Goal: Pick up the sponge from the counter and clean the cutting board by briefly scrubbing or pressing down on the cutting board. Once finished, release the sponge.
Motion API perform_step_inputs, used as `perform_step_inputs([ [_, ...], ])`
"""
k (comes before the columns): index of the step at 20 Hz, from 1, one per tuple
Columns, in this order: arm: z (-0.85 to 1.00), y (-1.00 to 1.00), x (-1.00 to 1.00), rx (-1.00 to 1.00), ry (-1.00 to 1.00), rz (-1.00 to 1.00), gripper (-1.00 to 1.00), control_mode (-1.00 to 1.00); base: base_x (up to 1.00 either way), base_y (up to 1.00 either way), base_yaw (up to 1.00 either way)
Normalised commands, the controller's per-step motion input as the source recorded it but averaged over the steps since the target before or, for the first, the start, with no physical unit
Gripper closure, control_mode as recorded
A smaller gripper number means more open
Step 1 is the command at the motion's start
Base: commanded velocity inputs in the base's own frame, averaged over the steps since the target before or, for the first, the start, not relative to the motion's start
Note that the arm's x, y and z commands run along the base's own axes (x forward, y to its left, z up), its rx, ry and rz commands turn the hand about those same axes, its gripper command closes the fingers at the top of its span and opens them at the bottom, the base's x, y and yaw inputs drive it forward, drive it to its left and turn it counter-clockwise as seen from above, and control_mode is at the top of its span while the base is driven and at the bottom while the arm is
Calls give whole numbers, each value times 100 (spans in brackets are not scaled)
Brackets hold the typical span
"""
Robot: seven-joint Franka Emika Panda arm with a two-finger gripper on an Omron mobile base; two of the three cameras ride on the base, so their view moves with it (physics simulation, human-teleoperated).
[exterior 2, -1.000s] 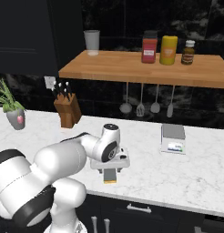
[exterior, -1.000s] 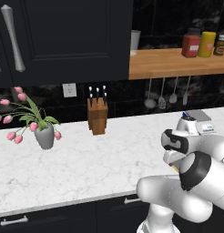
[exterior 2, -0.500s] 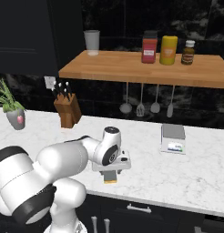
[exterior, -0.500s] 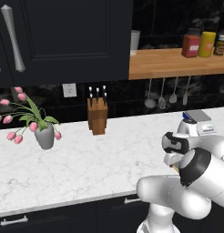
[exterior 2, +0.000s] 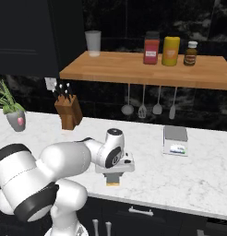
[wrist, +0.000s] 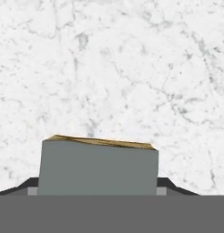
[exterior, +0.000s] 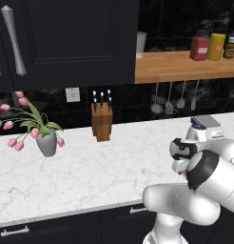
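Open counter (exterior 2: 147, 173) around the end effector (exterior 2: 113, 180), scale (exterior 2: 175, 140) apparently well right, knife block (exterior 2: 69, 112) behind-left

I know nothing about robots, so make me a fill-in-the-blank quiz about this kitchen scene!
1. The sponge sits between the robot's ____.
2. The knife block stands on the white marble ____.
3. The vase holds pink ____.
4. Three jars stand on the wooden ____.

Missing words: fingers; counter; tulips; shelf

Glossy white rounded arm (exterior 2: 55, 161) segments, dark joint bands, black-capped wrist.
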Motion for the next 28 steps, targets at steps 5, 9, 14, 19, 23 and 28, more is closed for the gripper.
perform_step_inputs([
  [5, 27, 0, -22, 1, -3, 0, 100, -100, 0, 0, 0],
  [9, 38, 0, -33, 0, -11, 0, 100, -100, 0, 0, 0],
  [14, 30, 0, -20, 0, -9, 0, 100, -100, 0, 0, 0],
  [19, 53, 0, -22, 0, -12, 0, 100, -100, 0, 0, 0],
  [23, 60, 7, -30, -1, -22, 0, 100, -100, 0, 0, 0],
  [28, 43, 5, -40, -1, -23, 0, 100, -100, 0, 0, 0],
])
